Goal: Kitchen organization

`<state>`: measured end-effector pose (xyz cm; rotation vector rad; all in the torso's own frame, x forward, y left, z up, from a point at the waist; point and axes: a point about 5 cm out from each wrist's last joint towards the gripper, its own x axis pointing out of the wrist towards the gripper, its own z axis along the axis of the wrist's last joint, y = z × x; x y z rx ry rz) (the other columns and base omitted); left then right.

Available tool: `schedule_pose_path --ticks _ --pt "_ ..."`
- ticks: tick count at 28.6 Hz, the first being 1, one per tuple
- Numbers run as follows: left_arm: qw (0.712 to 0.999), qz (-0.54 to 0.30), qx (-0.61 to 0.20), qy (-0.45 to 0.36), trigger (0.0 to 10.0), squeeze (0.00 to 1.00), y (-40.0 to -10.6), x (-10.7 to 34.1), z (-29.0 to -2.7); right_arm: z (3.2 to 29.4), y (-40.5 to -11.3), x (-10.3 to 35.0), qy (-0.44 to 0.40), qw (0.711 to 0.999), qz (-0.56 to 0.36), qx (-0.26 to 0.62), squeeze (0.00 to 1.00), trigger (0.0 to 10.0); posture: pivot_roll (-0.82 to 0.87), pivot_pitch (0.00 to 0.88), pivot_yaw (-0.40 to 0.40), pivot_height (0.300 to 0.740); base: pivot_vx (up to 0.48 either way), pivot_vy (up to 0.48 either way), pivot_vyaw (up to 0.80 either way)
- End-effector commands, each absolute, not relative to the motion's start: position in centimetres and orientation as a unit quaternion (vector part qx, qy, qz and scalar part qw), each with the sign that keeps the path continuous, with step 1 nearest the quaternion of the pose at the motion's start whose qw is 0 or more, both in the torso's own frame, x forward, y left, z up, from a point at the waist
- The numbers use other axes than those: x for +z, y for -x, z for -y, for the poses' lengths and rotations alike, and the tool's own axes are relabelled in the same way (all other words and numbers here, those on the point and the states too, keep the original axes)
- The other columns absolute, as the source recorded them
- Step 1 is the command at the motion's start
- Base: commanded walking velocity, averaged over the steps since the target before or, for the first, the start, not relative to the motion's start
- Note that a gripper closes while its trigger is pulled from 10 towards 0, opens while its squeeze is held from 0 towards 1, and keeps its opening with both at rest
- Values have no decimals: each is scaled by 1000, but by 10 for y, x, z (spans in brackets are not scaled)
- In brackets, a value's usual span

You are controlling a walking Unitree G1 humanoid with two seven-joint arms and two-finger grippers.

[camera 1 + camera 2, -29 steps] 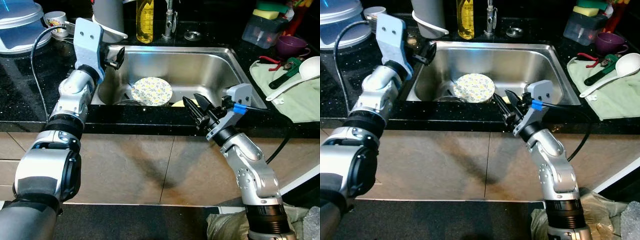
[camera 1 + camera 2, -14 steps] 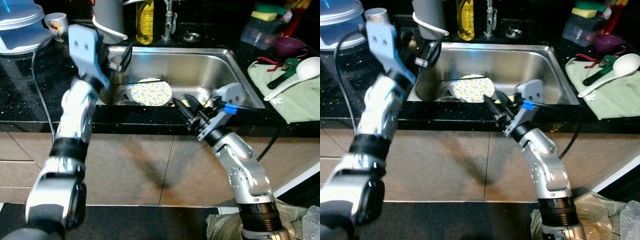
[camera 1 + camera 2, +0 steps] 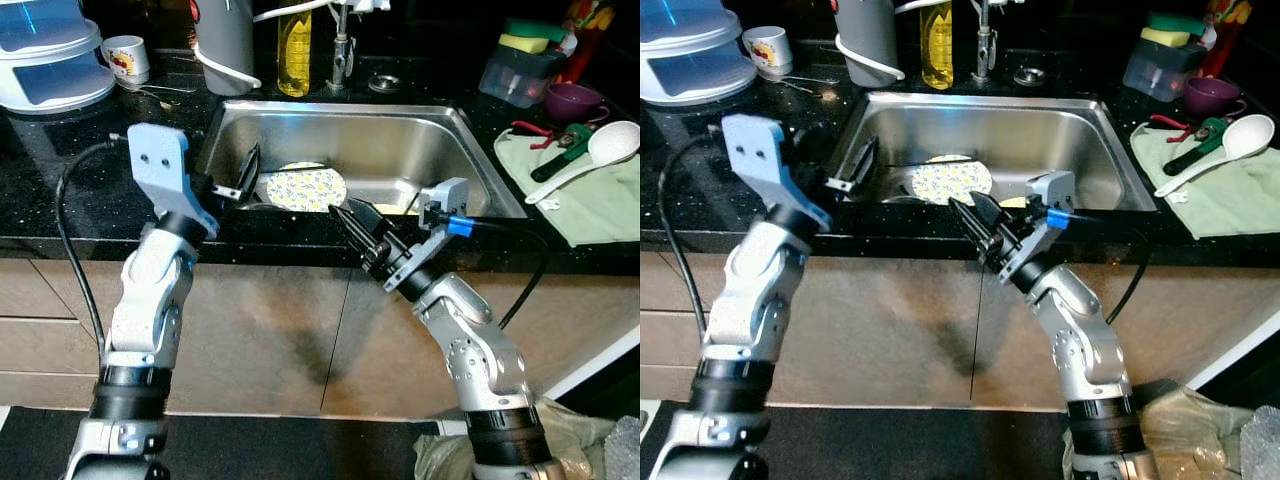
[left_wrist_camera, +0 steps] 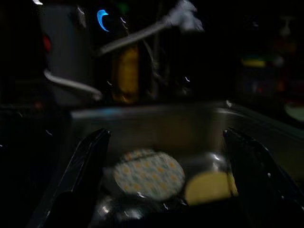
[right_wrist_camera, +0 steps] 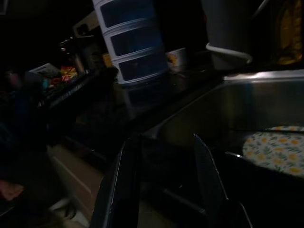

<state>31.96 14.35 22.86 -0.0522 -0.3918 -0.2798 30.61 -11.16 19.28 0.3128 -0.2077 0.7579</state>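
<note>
1. The round floral-patterned plate (image 3: 304,187) lies in the stainless steel sink (image 3: 420,130), set into the black bench (image 3: 60,190).
2. The left pincer (image 3: 248,172) hovers at the sink's left rim, fingers spread apart and empty.
3. The right pincer (image 3: 352,224) sits over the sink's front edge, fingers apart, holding nothing.

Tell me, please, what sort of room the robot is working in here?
Most likely a home kitchen: a stainless steel sink set into a black worktop, a faucet behind it, a floral plate lying in the basin, and a bottle of yellow liquid beside the faucet.
</note>
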Motion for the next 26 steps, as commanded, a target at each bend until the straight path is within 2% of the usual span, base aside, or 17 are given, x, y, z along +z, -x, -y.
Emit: schedule_pose_path --ticks 1,5,8,13,20,26 --pt "973 180 -144 21 10000 0 -315 225 -137 113 -306 188 -152 913 97 367 0 10000 69 28 -32 740 0 0 0" --pt "975 168 -146 23 10000 0 -310 220 -134 118 -308 183 -129 922 87 355 0 10000 67 30 -31 740 0 0 0" --pt "979 146 -143 18 10000 0 -305 208 -137 132 -315 171 -89 943 64 316 0 10000 66 30 -31 740 0 0 0" --pt "981 122 -150 22 10000 0 -300 199 -138 144 -319 165 -66 953 52 292 0 10000 65 33 -32 740 0 0 0" --pt "979 116 -164 16 10000 0 -298 199 -135 144 -319 164 -48 953 49 297 0 10000 63 34 -36 740 0 0 0" --pt "976 112 -188 19 10000 0 -291 195 -131 156 -319 159 -49 950 41 307 0 10000 65 37 -39 740 400 0 0"
